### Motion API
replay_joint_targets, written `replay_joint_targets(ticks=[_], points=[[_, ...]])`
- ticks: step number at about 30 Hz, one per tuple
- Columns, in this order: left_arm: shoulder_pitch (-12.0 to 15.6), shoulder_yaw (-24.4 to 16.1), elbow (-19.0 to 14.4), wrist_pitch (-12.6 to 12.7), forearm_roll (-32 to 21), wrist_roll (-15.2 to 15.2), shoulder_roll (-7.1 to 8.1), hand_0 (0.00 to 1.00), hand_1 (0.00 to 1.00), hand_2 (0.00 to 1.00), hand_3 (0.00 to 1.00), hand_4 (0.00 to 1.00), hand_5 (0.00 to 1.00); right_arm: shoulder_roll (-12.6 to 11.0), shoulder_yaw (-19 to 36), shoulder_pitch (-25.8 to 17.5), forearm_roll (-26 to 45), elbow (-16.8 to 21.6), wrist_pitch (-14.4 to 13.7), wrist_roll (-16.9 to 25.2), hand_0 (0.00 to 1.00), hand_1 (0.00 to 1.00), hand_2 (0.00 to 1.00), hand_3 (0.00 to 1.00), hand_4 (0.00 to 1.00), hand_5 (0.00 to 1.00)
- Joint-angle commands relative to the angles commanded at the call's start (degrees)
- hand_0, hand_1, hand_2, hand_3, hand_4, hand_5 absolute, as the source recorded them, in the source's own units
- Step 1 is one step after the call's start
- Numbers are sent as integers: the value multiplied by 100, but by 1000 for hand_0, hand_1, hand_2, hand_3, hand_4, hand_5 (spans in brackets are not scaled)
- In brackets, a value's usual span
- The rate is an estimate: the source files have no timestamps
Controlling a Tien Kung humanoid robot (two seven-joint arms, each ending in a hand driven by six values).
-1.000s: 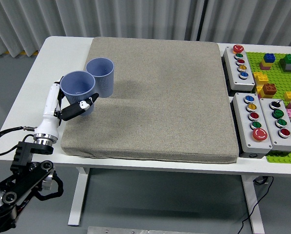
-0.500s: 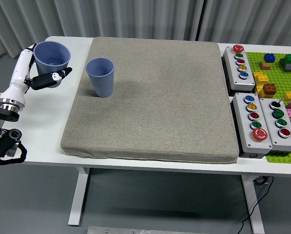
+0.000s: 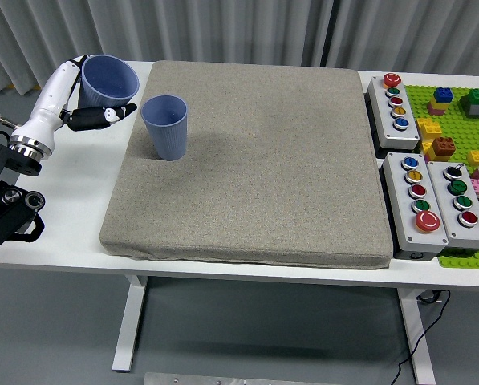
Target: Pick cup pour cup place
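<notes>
Two blue-grey ribbed cups are in the head view. One cup [image 3: 166, 126] stands upright on the grey mat [image 3: 255, 168], near its far left corner. The other cup [image 3: 108, 79] is lifted in the air, just left of the standing cup and above the table's left part, slightly tilted. My left hand [image 3: 95, 104] is shut on this lifted cup, with the white forearm [image 3: 45, 108] running down to the left edge. The inside of both cups shows no contents that I can make out. My right arm is out of the picture.
Three grey button boxes [image 3: 393, 100] [image 3: 412, 204] [image 3: 460, 200] stand right of the mat. A green baseplate [image 3: 456, 120] with coloured bricks lies at the far right. Grey curtains hang behind the white table [image 3: 62, 184].
The left hand lifted the cup away from beside the standing cup, swung it far left and up, and has now brought it back a little to the right, closer to the standing cup.
</notes>
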Motion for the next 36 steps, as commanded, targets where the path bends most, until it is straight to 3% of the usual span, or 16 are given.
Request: replay_joint_targets(ticks=[2, 15, 24, 30, 36], points=[[-90, 16, 45, -52, 382, 68, -17, 590, 507, 510, 526, 845, 143, -2, -13, 5, 34, 1, -7, 1, 640, 604, 510, 589, 2, 2], [-553, 400, 476, -223, 1054, 237, -99, 587, 507, 510, 525, 838, 140, 0, -28, 32, 53, 4, -17, -8, 641, 604, 509, 589, 2, 2], [-786, 475, 679, -420, 1676, 444, -60, 587, 507, 511, 526, 836, 136, -11, -49, 53, 96, 1, -22, -1, 641, 604, 509, 589, 2, 2], [-824, 495, 647, -506, 1867, 503, -54, 587, 509, 513, 526, 837, 137, -13, -51, 52, 99, 1, -19, -3, 641, 604, 509, 589, 2, 2], [-855, 437, 499, -703, 2589, 756, -39, 586, 508, 511, 525, 837, 141, -10, -47, 49, 93, 2, -23, -7, 640, 604, 510, 589, 2, 2]])
